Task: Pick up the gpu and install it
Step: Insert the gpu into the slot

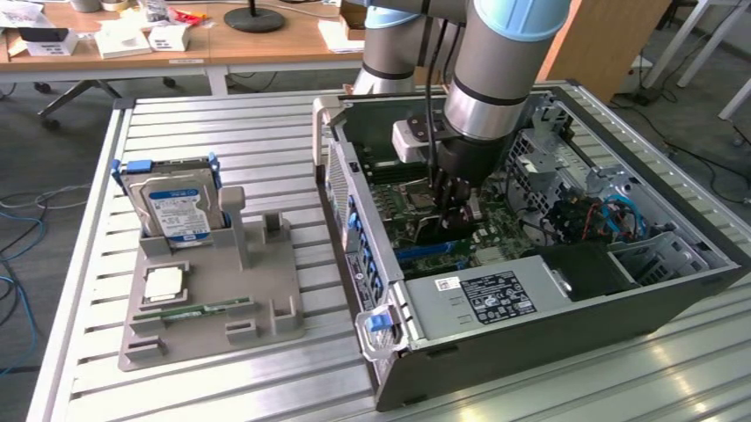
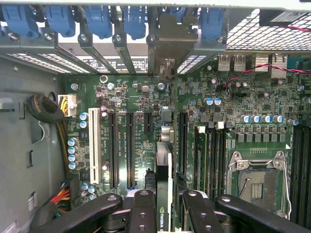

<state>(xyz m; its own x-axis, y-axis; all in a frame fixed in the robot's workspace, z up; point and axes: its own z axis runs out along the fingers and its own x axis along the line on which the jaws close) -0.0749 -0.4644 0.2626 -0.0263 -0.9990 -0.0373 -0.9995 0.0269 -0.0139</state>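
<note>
Black two-finger gripper (image 2: 167, 208), narrowed onto the thin dark gpu card (image 2: 164, 174), holds it edge-on inside the open grey computer case (image 1: 564, 347) at the exterior view's centre, over the green motherboard (image 2: 228, 97), where any offset from the long black slots (image 2: 130, 150) would likely jam its edge.

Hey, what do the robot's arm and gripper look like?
The arm is a silver-grey tube with a pale blue joint cap, a black wrist, a whitish box mounted on it and black cables. The jaws are black linkage bars with round pins.
</note>
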